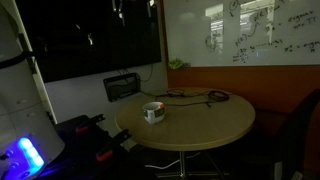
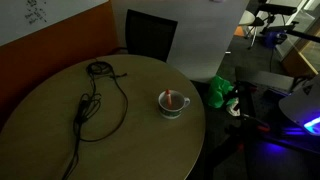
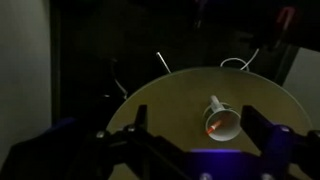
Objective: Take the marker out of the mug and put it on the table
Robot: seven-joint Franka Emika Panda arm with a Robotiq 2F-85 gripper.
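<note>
A small white mug [image 1: 152,112] stands upright on the round tan table [image 1: 205,125], near the edge on the robot's side. It shows in both exterior views [image 2: 173,105] and in the wrist view [image 3: 226,124]. A slim reddish marker [image 3: 212,127] leans inside it, its tip at the rim [image 2: 173,98]. In the wrist view my gripper [image 3: 198,115] is open and empty, high above the table top. Its two dark fingers frame the mug from a distance. The gripper can't be made out in the exterior views.
A black looped cable [image 2: 95,100] lies across the table top [image 2: 50,140] beyond the mug. A black device stands behind the table. A dark chair [image 2: 150,35] and a whiteboard [image 1: 250,30] are at the back.
</note>
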